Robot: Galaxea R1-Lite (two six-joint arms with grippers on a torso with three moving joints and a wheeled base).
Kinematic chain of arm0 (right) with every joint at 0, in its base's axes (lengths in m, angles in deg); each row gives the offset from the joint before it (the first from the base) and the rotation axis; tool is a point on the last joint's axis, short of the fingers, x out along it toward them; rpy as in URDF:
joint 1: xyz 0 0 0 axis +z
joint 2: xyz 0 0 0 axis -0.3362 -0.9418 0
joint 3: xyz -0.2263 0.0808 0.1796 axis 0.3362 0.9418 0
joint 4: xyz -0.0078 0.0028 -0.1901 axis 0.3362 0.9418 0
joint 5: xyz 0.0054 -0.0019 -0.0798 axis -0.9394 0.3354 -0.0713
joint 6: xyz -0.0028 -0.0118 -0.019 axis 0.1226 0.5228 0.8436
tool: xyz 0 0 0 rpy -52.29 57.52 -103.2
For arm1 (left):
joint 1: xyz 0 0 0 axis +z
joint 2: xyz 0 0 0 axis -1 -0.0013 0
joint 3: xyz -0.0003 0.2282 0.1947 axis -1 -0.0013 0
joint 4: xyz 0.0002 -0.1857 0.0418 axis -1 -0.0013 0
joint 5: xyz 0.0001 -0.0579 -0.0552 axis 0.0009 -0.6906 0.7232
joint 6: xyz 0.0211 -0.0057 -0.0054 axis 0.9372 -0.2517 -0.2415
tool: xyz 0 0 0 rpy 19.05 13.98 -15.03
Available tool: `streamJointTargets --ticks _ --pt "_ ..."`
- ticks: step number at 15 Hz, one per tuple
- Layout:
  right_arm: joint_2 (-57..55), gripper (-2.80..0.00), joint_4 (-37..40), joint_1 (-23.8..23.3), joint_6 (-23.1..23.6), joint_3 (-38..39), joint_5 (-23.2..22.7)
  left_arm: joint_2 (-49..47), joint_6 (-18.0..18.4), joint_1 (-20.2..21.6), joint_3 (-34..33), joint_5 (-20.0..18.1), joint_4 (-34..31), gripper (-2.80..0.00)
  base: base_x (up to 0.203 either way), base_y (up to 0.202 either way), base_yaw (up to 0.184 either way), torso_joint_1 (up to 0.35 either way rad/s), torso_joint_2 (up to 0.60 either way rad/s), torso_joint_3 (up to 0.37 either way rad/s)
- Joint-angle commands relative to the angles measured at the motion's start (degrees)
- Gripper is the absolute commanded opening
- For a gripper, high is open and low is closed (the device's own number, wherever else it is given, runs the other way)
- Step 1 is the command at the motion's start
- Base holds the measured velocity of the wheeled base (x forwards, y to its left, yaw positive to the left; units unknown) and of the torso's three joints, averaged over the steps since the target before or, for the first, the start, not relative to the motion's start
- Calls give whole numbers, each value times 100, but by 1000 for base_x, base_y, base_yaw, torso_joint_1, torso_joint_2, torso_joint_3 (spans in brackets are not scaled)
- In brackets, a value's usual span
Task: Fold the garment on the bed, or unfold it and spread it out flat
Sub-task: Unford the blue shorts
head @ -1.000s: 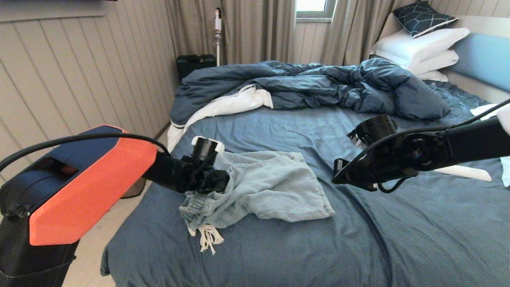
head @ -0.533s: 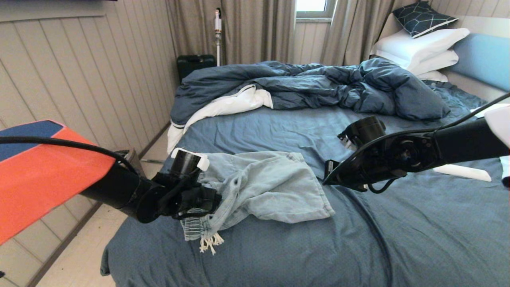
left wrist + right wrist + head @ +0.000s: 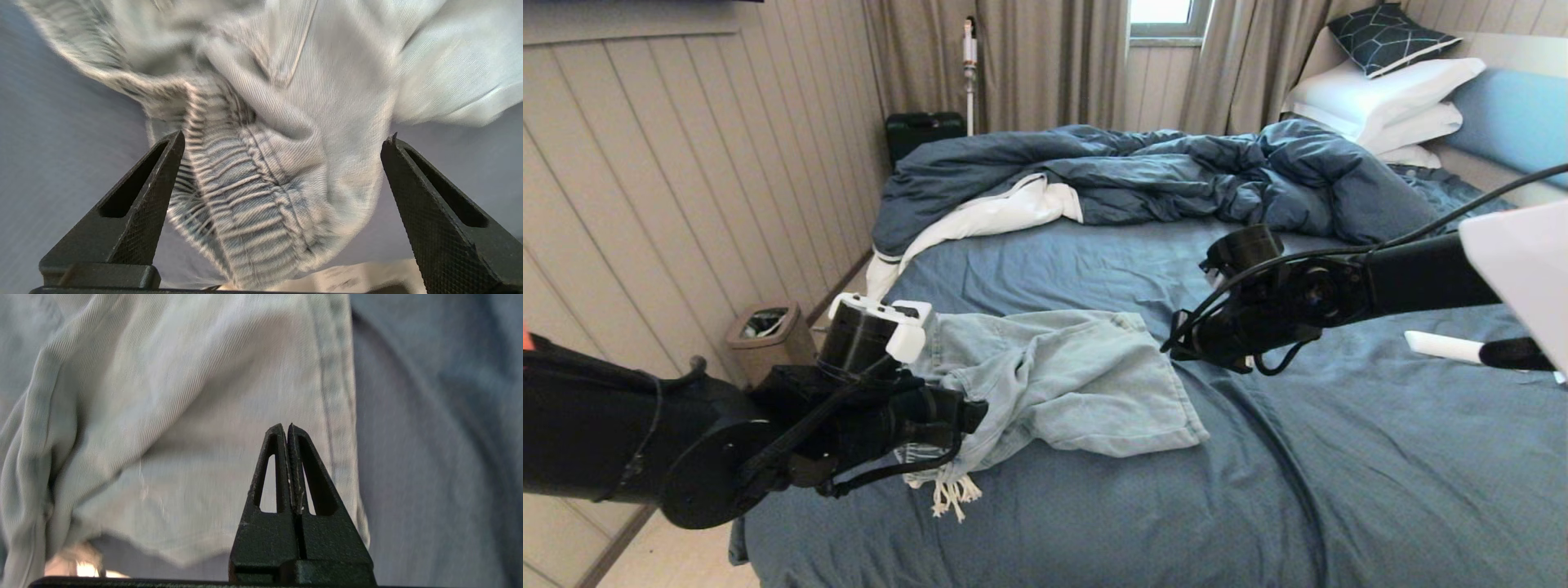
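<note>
The pale denim shorts lie rumpled on the slate-blue bed, waistband toward the bed's left edge, and their white drawstring tassels trail in front. My left gripper is at the waistband end. In the left wrist view that gripper is open, and the gathered waistband bulges between its spread fingers. My right gripper hovers at the shorts' far right hem. In the right wrist view this gripper is shut on nothing, above the hem.
A rumpled dark blue duvet covers the far part of the bed. White pillows are stacked against the light blue headboard. A small waste bin stands on the floor by the left wall. A white object lies on the sheet at right.
My left arm has swung up and back, and its gripper sits higher at the waistband, which has shifted slightly. My right gripper has moved left, up to the shorts' hem.
</note>
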Motion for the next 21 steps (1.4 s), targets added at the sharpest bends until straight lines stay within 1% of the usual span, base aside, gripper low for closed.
streamJointTargets --ticks 1,2,3,5,6,7,9,10,13,19,20,21 --pt "-524 -280 242 48 -27 -537 262 662 -60 71 -118 39 -45 0 0 0 0 0 0 0" --pt "-698 -280 332 74 -22 -741 555 879 -77 187 -200 54 -104 0 0 0 0 0 0 0" --pt "-834 -280 356 103 11 -911 684 1093 -83 387 -249 55 -190 0 0 0 0 0 0 0" --pt "-1082 -280 381 182 32 -1251 783 1385 -101 852 -388 35 -452 0 0 0 0 0 0 0" --pt "-1184 0 437 198 33 -1459 845 1458 -99 982 -509 9 -482 0 0 0 0 0 0 0" --pt "-1323 0 550 210 29 -1716 910 1478 -98 1021 -603 2 -470 0 0 0 0 0 0 0" --pt "-1632 0 728 216 32 -2224 1058 1451 -98 1040 -572 3 -452 0 0 0 0 0 0 0" --pt "-1729 0 692 218 84 -2318 1193 1418 -98 1033 -546 11 -439 0 0 0 0 0 0 0" --pt "-1912 0 331 278 337 -2316 1467 1237 -98 1037 -429 -14 -389 0 0 0 0 0 0 0" --pt "-2199 0 50 455 376 -2318 1495 1072 -111 1039 -481 -32 -273 0 0 0 0 0 0 0" --pt "-2190 -280 32 472 377 -2318 1495 1022 -115 1040 -476 -33 -269 0 0 0 0 0 0 0" --pt "-2146 -280 22 508 378 -2318 1496 933 -122 1035 -482 -38 -269 0 0 0 0 0 0 0"
